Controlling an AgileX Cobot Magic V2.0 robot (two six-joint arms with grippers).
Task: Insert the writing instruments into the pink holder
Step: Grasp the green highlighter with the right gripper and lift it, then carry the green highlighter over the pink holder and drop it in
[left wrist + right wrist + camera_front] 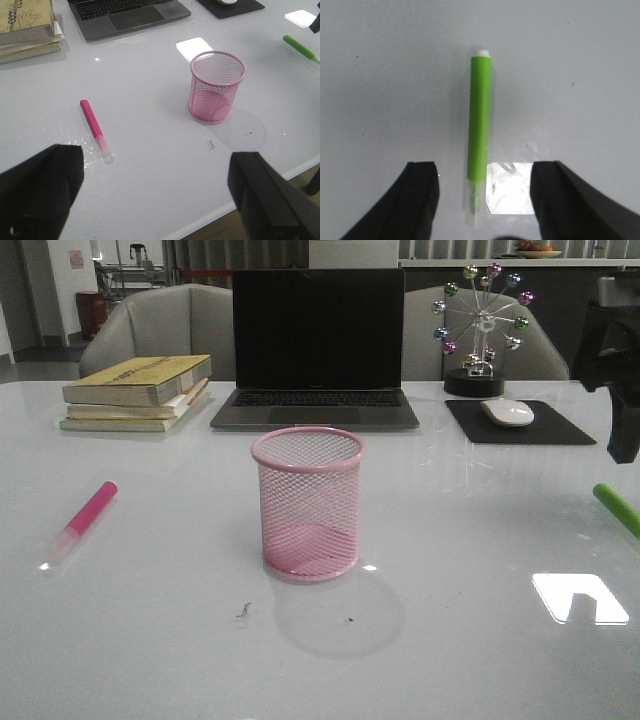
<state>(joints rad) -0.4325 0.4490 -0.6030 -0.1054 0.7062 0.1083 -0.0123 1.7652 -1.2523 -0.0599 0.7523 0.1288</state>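
The pink holder, a wire-mesh cup, stands upright and empty at the table's middle. A pink marker with a pale clear cap lies flat on the table to its left. A lime green marker lies at the right edge of the table. My right gripper is open and hovers over the green marker, whose clear-capped end lies between the fingers untouched. My left gripper is open above the near table edge, short of the pink marker and holding nothing.
A stack of books sits back left, an open laptop behind the holder, and a mouse on a black pad beside a ferris-wheel ornament at the back right. The right arm shows at the right edge.
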